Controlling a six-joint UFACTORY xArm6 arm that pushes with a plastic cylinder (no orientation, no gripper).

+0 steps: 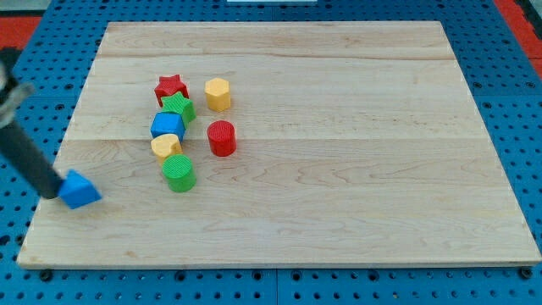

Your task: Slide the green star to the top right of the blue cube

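Note:
The green star [179, 106] lies left of the board's centre, touching the top right corner of the blue cube [168, 125] and just below the red star [171, 87]. My tip [56, 196] is far off at the view's lower left, at the board's left edge. It rests against the left side of a blue triangular block [80, 191]. The dark rod slants up to the view's left edge.
A yellow hexagon block [218, 93] sits right of the red star. A red cylinder [222, 137] is right of the blue cube. A yellow heart [167, 146] and a green cylinder [179, 173] lie below the cube. The wooden board [356, 169] lies on a blue pegboard.

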